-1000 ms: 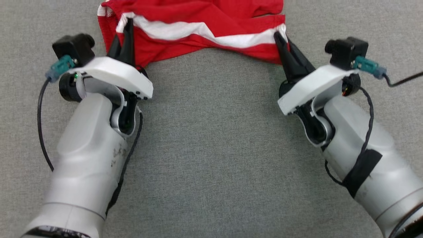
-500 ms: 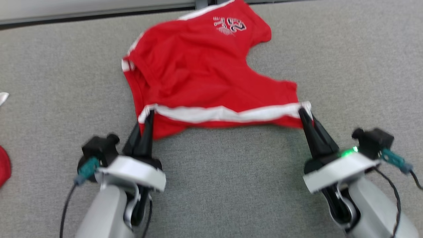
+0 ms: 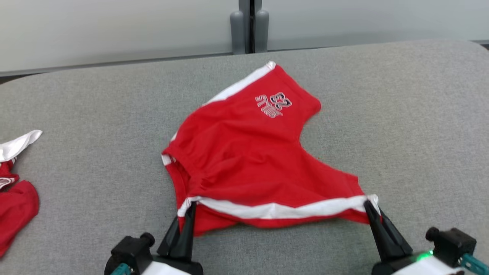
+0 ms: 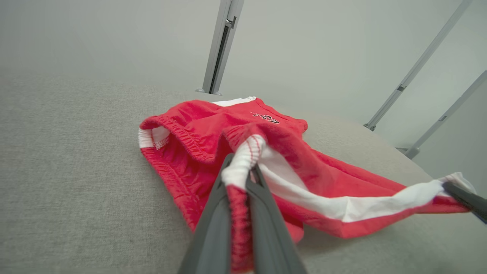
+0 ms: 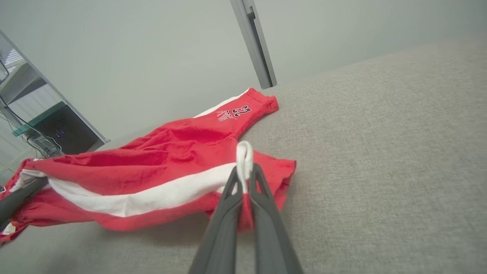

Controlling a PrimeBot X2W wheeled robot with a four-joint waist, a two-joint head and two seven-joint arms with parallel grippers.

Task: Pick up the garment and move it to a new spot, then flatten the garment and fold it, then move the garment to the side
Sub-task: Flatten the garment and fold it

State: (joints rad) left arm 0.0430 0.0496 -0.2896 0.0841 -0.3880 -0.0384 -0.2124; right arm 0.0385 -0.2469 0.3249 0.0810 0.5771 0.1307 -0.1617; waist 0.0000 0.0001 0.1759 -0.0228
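Head view shows a pair of red shorts (image 3: 244,152) near the middle of the grey tabletop (image 3: 76,114), with a white band along the near edge and a printed number on the far leg. The left gripper (image 3: 190,209) has its jaws closed on the left end of that white band. The right gripper (image 3: 369,204) has its jaws closed on the right end. Both wrist views show the cloth pinched between two dark fingers with no gap to spare.

The band runs almost straight between the two grips. It hangs slightly off the tabletop, with a shadow under it, while the rest of the shorts lies on the surface. The cloth behind the band is rumpled, most of all near the left side, where the elastic waist bunches and gapes. Another red and white garment (image 3: 17,198) lies well apart at the left edge of the tabletop.

This looks like the flattening step, or the end of the move to a new spot. The shorts are held by two corners and spread out, but they are not smooth yet, and no fold has been made. The next move probably calls for both arms to work evenly. They would keep the band taut, draw the cloth so the wrinkles pull out, then lower the edge flat before letting go. An uneven pull would likely skew the shorts or bunch the left side further.
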